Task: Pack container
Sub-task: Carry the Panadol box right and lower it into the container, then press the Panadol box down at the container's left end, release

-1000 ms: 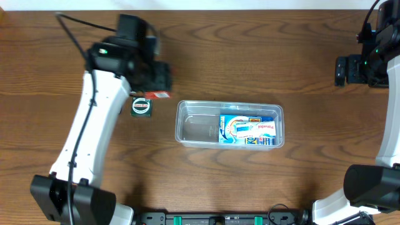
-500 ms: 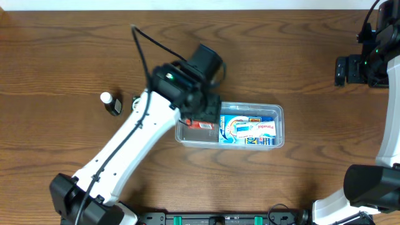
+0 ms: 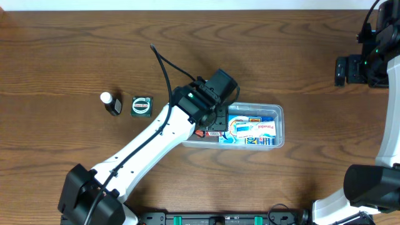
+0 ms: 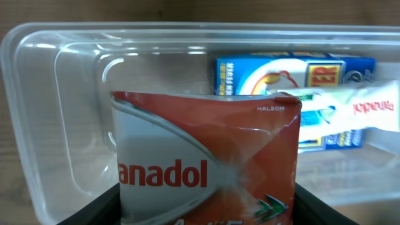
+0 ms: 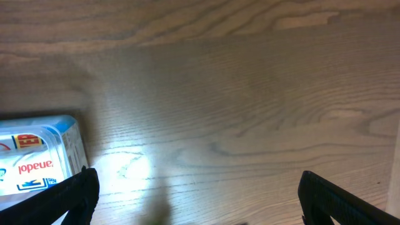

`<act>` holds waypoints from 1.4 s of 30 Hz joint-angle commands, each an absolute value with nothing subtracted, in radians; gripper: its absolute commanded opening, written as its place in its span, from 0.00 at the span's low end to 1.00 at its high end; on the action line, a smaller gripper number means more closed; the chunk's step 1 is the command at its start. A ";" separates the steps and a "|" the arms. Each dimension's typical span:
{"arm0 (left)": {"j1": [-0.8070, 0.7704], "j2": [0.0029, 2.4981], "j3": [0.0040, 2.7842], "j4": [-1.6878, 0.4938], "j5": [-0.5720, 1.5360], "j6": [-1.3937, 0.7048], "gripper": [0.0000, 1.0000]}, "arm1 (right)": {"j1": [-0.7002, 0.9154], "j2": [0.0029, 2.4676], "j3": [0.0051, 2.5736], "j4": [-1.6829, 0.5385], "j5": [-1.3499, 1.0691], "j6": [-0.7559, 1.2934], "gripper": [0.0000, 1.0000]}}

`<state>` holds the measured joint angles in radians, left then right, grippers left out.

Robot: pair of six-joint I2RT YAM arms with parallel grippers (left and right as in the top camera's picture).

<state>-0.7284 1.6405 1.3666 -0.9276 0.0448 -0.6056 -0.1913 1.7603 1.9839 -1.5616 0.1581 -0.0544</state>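
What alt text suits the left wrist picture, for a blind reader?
A red and silver Panadol box, gripped by the left gripper, fills the foreground. Behind it lies the clear container, with a blue and white medicine box inside at the right.

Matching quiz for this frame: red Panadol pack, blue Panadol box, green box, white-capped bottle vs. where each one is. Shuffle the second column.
Things
1. red Panadol pack
2. blue Panadol box
3. small green box
4. white-capped bottle

Places
A. lying in the right half of the container
B. on the table, leftmost of all
C. clamped in the left gripper, at the container's left end
D. on the table, just right of the bottle

Pairs: 1-C, 2-A, 3-D, 4-B
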 commanded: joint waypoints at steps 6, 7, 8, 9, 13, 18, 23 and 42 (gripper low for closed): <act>-0.730 1.644 1.279 -0.883 -0.073 -0.627 0.65 | -0.196 1.745 1.995 -1.563 0.168 -0.042 0.99; -0.730 1.644 1.270 -0.869 -0.073 -0.626 0.65 | -0.196 1.745 1.995 -1.563 0.168 -0.042 0.99; -0.730 1.644 1.262 -0.854 -0.076 -0.626 0.65 | -0.196 1.745 1.995 -1.563 0.168 -0.042 0.99; -0.730 1.645 1.256 -0.842 -0.082 -0.626 0.66 | -0.196 1.745 1.995 -1.563 0.169 -0.042 0.99; -0.730 1.646 1.246 -0.804 -0.092 -0.623 0.66 | -0.196 1.745 1.995 -1.563 0.168 -0.042 0.99; -0.730 1.647 1.246 -0.780 -0.092 -0.622 0.65 | -0.196 1.745 1.995 -1.563 0.168 -0.042 0.99; -0.731 1.662 1.246 -0.780 -0.091 -0.623 0.66 | -0.196 1.745 1.995 -1.563 0.168 -0.042 0.99; -0.795 1.845 1.246 -0.760 -0.077 -0.627 0.65 | -0.196 1.745 1.995 -1.562 0.168 -0.042 0.99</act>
<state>-0.7959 1.8317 1.2499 -0.7612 -0.0669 -0.6109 -0.1913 1.7603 1.9839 -1.5620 0.1581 -0.0544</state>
